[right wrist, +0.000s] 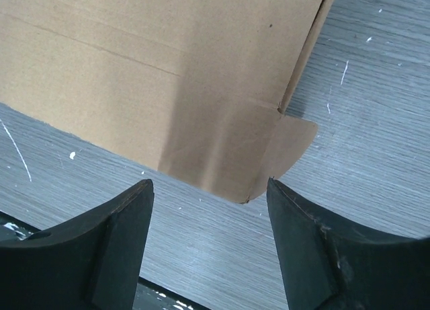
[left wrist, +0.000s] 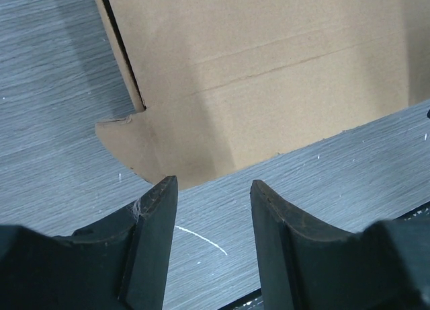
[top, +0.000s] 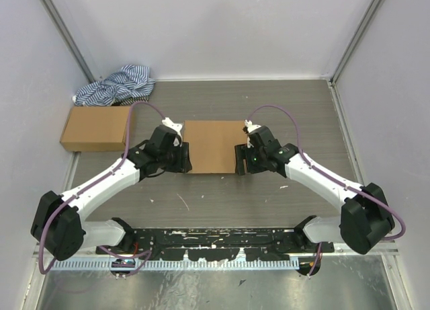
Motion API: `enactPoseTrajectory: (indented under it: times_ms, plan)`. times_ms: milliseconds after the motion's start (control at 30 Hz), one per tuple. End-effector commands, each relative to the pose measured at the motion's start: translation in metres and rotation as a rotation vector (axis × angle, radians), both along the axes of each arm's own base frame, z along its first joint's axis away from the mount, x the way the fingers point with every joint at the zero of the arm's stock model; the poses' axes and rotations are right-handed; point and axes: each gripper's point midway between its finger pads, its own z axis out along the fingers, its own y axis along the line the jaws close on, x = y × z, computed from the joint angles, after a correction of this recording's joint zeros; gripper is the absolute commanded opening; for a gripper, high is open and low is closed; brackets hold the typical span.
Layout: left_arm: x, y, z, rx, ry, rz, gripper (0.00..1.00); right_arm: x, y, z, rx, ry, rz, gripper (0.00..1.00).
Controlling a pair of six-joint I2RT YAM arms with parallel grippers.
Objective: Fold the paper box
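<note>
The paper box [top: 213, 144] lies flat in the middle of the grey table, plain brown cardboard with creases. My left gripper [top: 187, 157] stands open at its near left corner. The left wrist view shows that corner's rounded tab [left wrist: 127, 145] just beyond my open left gripper [left wrist: 213, 183], with bare table between the fingers. On the other side my right gripper [top: 239, 159] is open at the near right corner. From the right wrist, the box [right wrist: 168, 74] and its rounded tab [right wrist: 292, 142] lie just ahead of the open right gripper [right wrist: 209, 183]. Neither gripper holds anything.
A sealed brown carton [top: 96, 128] lies at the left edge of the table. A blue-and-white striped cloth [top: 117, 86] is bunched in the far left corner. White walls close in the table on three sides.
</note>
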Motion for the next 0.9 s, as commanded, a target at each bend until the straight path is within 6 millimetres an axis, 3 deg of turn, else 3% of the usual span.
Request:
enactPoseTrajectory:
  times_ms: [0,167,300,600,867]
  plan:
    - [0.000,-0.002,0.002,0.001,0.005,-0.007,0.54,0.010,0.001,0.005,-0.013,-0.045,-0.008,0.73]
    - [0.009,0.024,-0.012,0.131,-0.043,0.055,0.57,0.013,-0.001,0.005,-0.009,-0.056,-0.034,0.80]
    - [0.016,0.025,-0.027,0.158,-0.041,0.070,0.59,0.016,0.002,0.005,0.011,-0.067,-0.044,0.92]
    - [0.025,0.012,-0.034,0.084,-0.082,0.070,0.60,0.020,0.009,-0.005,0.021,-0.055,-0.038,0.92]
    - [0.022,0.014,-0.039,0.089,-0.093,0.052,0.61,0.018,0.015,-0.011,0.046,-0.042,-0.019,0.90]
